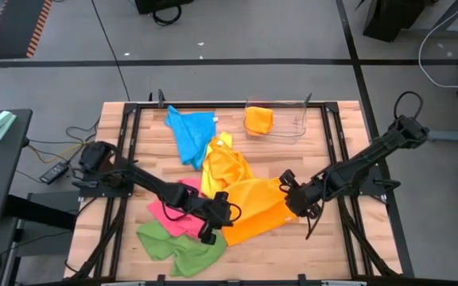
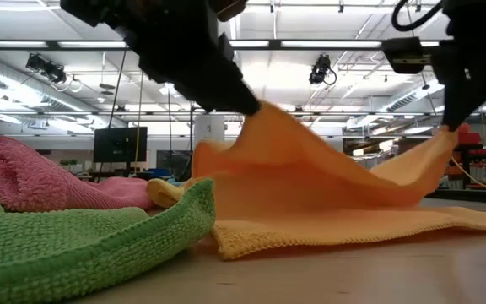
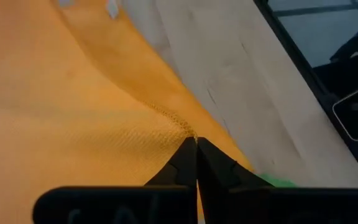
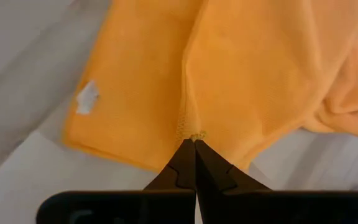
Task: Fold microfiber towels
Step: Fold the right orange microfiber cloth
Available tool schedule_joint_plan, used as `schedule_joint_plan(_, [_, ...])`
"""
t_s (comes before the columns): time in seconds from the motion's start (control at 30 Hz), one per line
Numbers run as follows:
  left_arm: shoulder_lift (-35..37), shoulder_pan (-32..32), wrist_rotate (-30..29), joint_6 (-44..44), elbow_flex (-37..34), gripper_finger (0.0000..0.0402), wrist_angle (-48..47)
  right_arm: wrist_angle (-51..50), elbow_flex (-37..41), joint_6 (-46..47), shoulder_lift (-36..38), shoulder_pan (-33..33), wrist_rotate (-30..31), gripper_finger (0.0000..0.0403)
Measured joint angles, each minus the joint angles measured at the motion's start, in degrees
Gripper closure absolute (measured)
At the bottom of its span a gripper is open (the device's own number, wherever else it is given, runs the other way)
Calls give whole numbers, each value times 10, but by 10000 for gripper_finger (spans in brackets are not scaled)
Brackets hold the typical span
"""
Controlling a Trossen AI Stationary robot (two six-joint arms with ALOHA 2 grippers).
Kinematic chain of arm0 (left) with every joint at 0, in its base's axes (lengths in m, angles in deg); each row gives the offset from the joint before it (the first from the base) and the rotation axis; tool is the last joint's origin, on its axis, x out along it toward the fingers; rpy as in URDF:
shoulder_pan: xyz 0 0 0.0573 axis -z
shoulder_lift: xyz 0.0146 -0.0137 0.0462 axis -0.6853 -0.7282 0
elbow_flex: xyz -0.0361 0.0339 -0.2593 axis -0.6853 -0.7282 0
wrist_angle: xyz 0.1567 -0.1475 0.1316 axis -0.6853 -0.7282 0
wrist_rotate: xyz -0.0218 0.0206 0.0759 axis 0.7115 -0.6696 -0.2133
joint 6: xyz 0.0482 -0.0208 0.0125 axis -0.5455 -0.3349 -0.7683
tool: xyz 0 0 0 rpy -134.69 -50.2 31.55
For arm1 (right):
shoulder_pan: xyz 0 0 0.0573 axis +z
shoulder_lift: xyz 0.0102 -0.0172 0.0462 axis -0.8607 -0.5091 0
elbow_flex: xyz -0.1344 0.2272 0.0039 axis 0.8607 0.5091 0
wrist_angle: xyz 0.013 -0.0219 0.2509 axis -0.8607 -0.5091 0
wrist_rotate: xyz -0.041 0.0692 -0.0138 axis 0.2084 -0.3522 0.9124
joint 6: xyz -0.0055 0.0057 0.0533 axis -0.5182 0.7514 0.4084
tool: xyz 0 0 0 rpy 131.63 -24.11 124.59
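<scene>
An orange towel [image 1: 249, 208] lies in the table's middle, raised at two points. My left gripper [image 1: 223, 210] is shut on its left corner. My right gripper [image 1: 291, 195] is shut on its right corner. In the low view the towel [image 2: 327, 186] hangs like a tent between both grippers, and its near edge [image 2: 353, 235] rests on the table. A yellow towel [image 1: 221, 159] lies partly under its far side. A blue towel [image 1: 191, 131] lies farther back. A pink towel [image 1: 173, 213] and a green towel [image 1: 177, 242] lie crumpled at the near left. My left gripper pinches the orange towel's hemmed corner [image 3: 188, 129] between its two fingertips, coming slanting from above. The corner is lifted off the table [image 2: 260, 114], and the cloth slopes down from it. My right gripper pinches the towel's other hemmed corner [image 4: 195, 135] between its fingertips, pointing down. That corner is lifted [image 2: 444, 135], and the cloth sags between the two holds.
A clear plastic bin [image 1: 289, 119] with an orange cloth [image 1: 258, 119] in it stands at the table's far edge. Bare wood shows at the table's near right [image 1: 308, 250]. Black frame rails [image 1: 336, 159] run along the table's sides.
</scene>
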Motion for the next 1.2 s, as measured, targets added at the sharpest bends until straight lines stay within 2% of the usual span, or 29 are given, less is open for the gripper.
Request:
schedule_joint_plan(0.17, [-25, 14, 1, 19, 0, 379, 28, 1, 1, 23, 0, 20, 4, 400])
schedule_joint_plan(0.43, [-52, 44, 0, 49, -1, 395, 56, 31, 16, 64, -8, 32, -15, 400])
schedule_joint_plan(0.63, [-84, 54, 0, 63, 0, 379, 106, 69, 33, 82, -20, 36, -30, 400])
schedule_joint_plan(0.87, [-108, 54, 0, 63, 0, 395, 110, 73, 38, 98, -35, 38, -34, 400])
schedule_joint_plan(1.0, [-117, 54, 0, 63, -1, 383, 114, 74, 38, 118, -34, 39, -49, 400])
schedule_joint_plan(1.1, [-123, 56, 0, 63, 0, 373, 118, 73, 38, 137, -35, 41, -69, 387])
schedule_joint_plan(1.2, [-123, 56, 0, 63, 0, 374, 119, 59, 38, 154, -34, 43, -85, 356])
